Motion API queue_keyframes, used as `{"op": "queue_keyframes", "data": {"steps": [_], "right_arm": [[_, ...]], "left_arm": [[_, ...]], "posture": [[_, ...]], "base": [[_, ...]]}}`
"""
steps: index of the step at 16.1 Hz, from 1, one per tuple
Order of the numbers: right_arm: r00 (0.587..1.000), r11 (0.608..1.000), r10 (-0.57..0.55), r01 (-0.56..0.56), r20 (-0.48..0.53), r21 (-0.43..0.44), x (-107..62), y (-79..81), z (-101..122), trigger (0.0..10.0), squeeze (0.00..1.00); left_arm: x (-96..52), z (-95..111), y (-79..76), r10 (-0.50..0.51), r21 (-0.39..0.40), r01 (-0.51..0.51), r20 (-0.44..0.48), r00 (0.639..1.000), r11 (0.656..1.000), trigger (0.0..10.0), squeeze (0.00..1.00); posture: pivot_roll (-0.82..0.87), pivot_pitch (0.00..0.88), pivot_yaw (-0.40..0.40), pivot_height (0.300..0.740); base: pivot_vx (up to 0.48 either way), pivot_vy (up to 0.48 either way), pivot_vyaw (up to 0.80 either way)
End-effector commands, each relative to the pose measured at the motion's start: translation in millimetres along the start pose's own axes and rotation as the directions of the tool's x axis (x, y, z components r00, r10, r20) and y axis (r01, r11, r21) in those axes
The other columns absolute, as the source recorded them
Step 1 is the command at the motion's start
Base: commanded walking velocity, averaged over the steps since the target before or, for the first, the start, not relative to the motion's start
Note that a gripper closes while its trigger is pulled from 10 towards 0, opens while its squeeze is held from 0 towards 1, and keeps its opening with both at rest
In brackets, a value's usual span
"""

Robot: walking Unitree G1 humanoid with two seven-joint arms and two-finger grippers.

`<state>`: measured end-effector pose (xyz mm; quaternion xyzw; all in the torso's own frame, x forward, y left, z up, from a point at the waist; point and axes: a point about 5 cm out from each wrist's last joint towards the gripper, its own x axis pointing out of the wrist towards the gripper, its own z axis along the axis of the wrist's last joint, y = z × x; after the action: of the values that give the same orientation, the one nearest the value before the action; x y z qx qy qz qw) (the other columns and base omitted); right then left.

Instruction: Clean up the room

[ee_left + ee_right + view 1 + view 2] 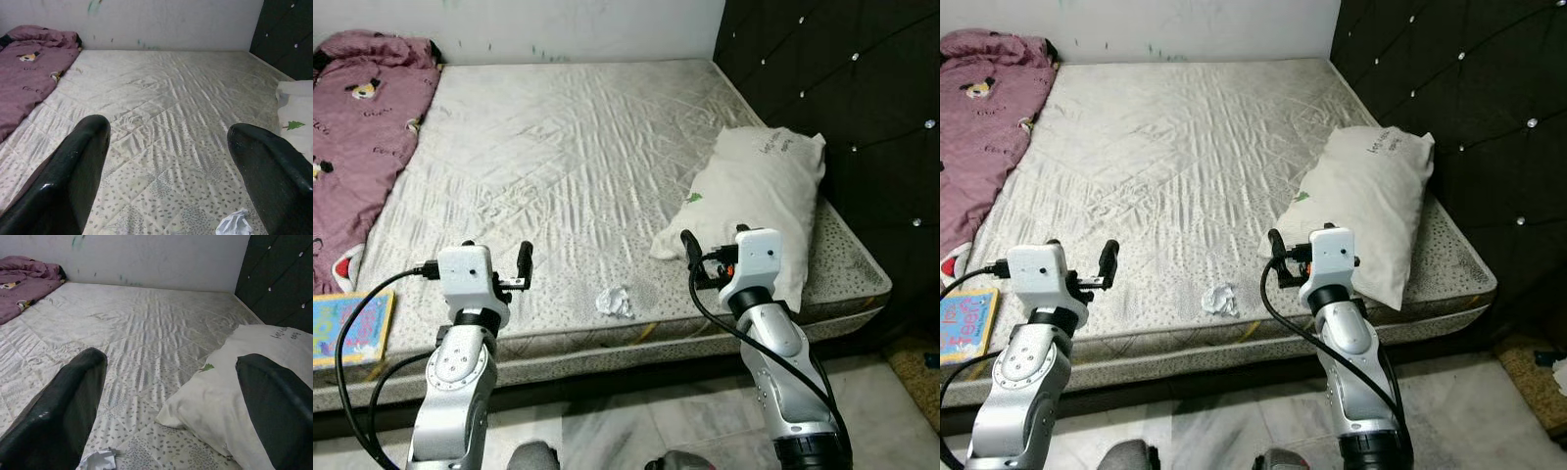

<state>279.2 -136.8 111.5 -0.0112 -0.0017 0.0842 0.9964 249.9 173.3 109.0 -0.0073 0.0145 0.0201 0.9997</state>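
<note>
A crumpled white tissue [615, 302] lies on the bare quilted mattress [568, 147] near its front edge, between my two arms. My left gripper [495, 257] hovers open over the front edge, to the left of the tissue. My right gripper [715, 240] is open too, to the right of the tissue and just in front of a white pillow [754, 196]. In the left wrist view the tissue [234, 223] sits low beside one finger. In the right wrist view the tissue [100, 461] lies below one finger, and the pillow [230, 396] is behind the other.
A purple blanket [362, 127] is bunched along the mattress's left side. A colourful picture book [350, 328] rests at the front left corner. A black tufted headboard [832, 88] stands on the right. Marble floor [636, 421] runs below the bed, with a woven mat [915, 372] at the right.
</note>
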Motion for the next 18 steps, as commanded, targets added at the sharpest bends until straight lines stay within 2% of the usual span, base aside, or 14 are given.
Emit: {"op": "queue_keyframes", "data": {"steps": [1, 4, 6, 14, 18], "right_arm": [[1.0, 1.0, 0.017, -0.017, 0.003, 0.004, 0.3, 2.1, 2, 10.0, 0.0], [1.0, 1.0, 0.025, -0.025, 0.001, 0.003, 1.7, 2.5, 2, 10.0, 0.0], [1.0, 1.0, 0.031, -0.031, 0.0, 0.005, 2.7, 3.2, 2, 10.0, 0.0], [0.998, 0.998, 0.061, -0.061, -0.015, -0.008, 9.0, 6.0, -2, 10.0, 0.0], [0.997, 0.997, 0.079, -0.079, -0.004, -0.012, 10.5, 8.1, -1, 10.0, 0.0]], "left_arm": [[0.8, 2, -0.7, 0.001, 0.004, -0.001, 0.003, 1.0, 1.0, 10.0, 0.0], [3.0, 4, -1.1, 0.012, 0.006, -0.012, 0.011, 1.0, 1.0, 10.0, 0.0], [4.5, 5, 0.1, 0.032, 0.01, -0.032, 0.018, 0.999, 0.999, 10.0, 0.0], [7.9, 8, 4.8, 0.093, 0.014, -0.093, 0.035, 0.995, 0.996, 10.0, 0.0], [8.6, 8, 3.8, 0.089, -0.001, -0.089, 0.04, 0.995, 0.996, 10.0, 0.0]], "posture": [[0.05, 0.043, -0.023, 0.653], [0.05, 0.035, -0.026, 0.608], [0.05, 0.034, -0.026, 0.593], [0.05, 0.036, -0.029, 0.593], [0.05, 0.038, -0.032, 0.593]], "base": [[0.0, 0.0, 0.0], [0.0, 0.0, 0.0], [0.0, 0.0, 0.0], [0.0, 0.0, 0.0], [0.074, 0.0, 0.17]]}}
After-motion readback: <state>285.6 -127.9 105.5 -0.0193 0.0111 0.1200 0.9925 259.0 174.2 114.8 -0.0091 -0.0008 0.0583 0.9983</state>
